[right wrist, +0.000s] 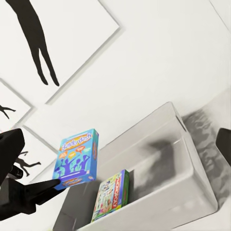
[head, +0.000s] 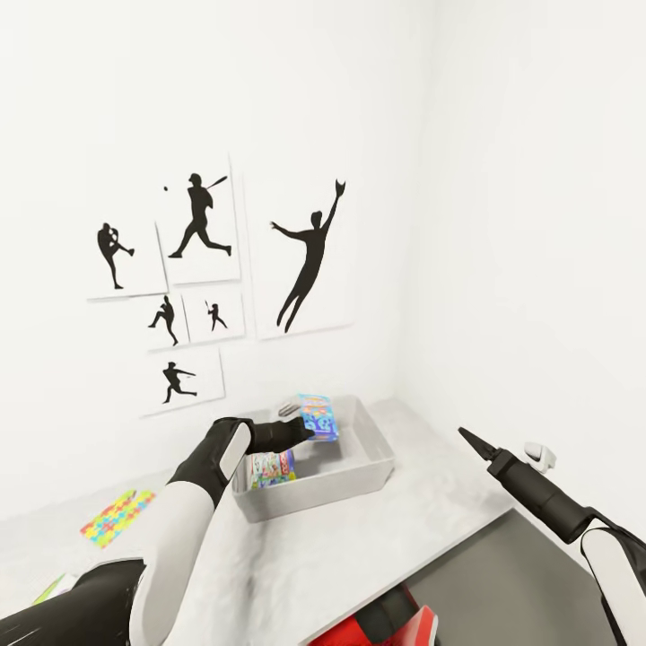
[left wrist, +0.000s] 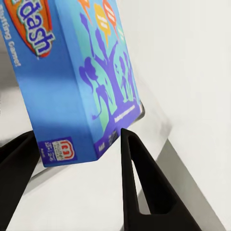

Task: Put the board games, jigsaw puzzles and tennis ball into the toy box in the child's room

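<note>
Left gripper (head: 301, 429) holds the large blue board game with purple silhouettes (head: 319, 416) upright above the toy box (head: 377, 467), pinched at a lower corner; in the left wrist view the box (left wrist: 82, 86) sits between the two black fingers (left wrist: 137, 183), though contact on the near side isn't fully clear, and it looks tilted. Judgement: a rigid, light cardboard box with glossy, fairly slick faces, so a corner pinch lets it swing or slip; a grip across the thin dimension nearer mid-edge would be steadier, and it should drop flat without damage. The toy box is a shallow pale grey bin on the pale speckled part of the table (head: 314, 556), near the wall corner. Already inside, the white-green board game (head: 272, 468) leans on its edge against the near wall, seen also from the right wrist (right wrist: 111, 195). One jigsaw puzzle (head: 117, 516) lies flat on the table well left of the bin, thin and stiff-looking, likely hard to pick up flat, so an edge would be the place to take it. Right gripper (head: 473, 441) hovers to the right of the bin, empty; its fingers are spread wide. Black sports-silhouette pictures (head: 309, 260) hang on the wall behind.
</note>
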{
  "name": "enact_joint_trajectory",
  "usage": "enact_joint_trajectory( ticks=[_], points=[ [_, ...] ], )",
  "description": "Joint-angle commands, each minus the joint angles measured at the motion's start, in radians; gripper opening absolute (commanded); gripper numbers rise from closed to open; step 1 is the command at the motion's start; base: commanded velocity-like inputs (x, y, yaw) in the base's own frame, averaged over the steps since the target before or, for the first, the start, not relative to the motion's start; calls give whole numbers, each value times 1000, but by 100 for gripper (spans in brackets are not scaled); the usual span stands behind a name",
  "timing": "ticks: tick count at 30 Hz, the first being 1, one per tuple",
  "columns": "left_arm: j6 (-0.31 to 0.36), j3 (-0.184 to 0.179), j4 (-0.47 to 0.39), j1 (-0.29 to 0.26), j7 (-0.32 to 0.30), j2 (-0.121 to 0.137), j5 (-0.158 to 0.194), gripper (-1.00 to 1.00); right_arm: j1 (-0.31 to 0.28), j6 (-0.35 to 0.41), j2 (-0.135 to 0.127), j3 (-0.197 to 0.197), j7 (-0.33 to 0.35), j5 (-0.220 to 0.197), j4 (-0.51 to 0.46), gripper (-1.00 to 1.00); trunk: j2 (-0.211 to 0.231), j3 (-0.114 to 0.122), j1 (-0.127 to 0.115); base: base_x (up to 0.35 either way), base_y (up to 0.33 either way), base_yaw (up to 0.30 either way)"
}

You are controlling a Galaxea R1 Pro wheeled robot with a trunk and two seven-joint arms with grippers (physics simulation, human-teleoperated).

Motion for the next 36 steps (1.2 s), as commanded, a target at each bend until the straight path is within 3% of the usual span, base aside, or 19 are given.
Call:
enact_joint_trajectory(
  ticks=[1,8,14,17,23,36],
  points=[
    [7,7,0,-1,-3,-1,0,-100,-1,8,0,-2,1,-6,0,100,-2,-3,0,0,0,0],
    [4,7,0,-1,2,-1,-1,-100,-1,9,0,-2,1,-6,0,100,-2,-15,0,0,0,0],
    [0,7,0,-1,47,-3,3,-100,-1,7,0,-2,1,-6,1,100,-2,-25,0,0,0,0],
    [-31,7,0,-1,55,-3,3,-100,-1,7,0,-1,1,-5,1,100,-2,-30,0,0,0,0],
    [-70,7,1,-1,59,-4,2,-100,-1,7,0,-2,1,-4,4,100,-2,-40,0,0,0,0],
    [-79,6,1,-1,60,-6,2,-100,-1,7,0,-2,2,-4,8,100,-2,-61,0,0,0,0]
  ],
)
